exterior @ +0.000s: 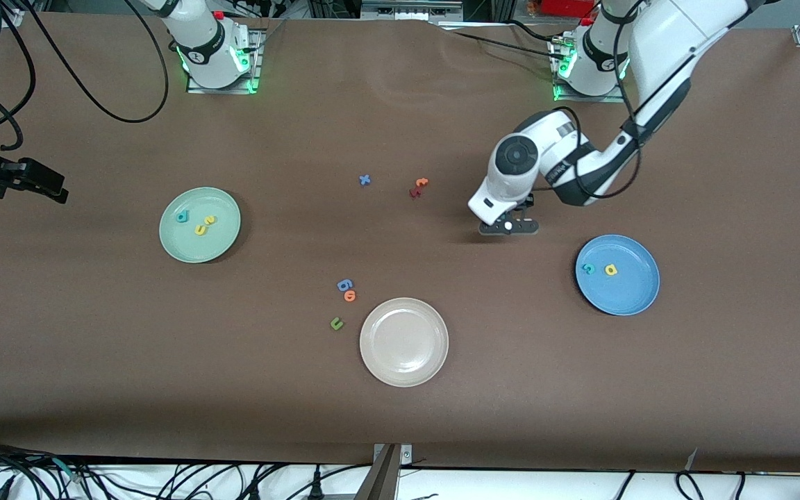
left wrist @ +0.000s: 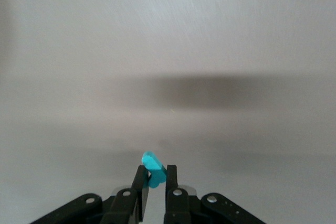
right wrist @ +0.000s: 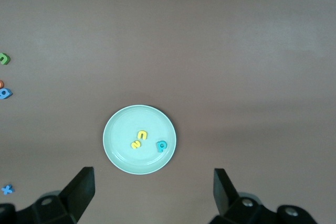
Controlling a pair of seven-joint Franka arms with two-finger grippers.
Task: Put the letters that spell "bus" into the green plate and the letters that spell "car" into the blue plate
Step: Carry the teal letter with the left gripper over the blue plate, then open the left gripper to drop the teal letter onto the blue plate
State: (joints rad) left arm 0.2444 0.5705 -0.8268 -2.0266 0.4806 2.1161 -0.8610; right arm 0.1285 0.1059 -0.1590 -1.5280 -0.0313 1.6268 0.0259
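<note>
The green plate (exterior: pixel 223 239) toward the right arm's end holds a teal b (exterior: pixel 182 217), a yellow u (exterior: pixel 200 229) and a yellow s (exterior: pixel 210 220). The blue plate (exterior: pixel 632 295) toward the left arm's end holds a teal c (exterior: pixel 587 268) and a yellow a (exterior: pixel 610 269). My left gripper (exterior: pixel 509 226) hangs low over bare table beside the blue plate, shut on a small teal letter (left wrist: pixel 152 160). My right gripper (right wrist: pixel 152 174) waits open and empty, high up, looking down on the green plate (right wrist: pixel 118 156).
A beige plate (exterior: pixel 403 368) lies near the front edge. Loose letters lie mid-table: a blue x (exterior: pixel 364 180), an orange and a red letter (exterior: pixel 419 187), a blue g-shape (exterior: pixel 344 285), an orange o (exterior: pixel 350 296) and a green u (exterior: pixel 336 323).
</note>
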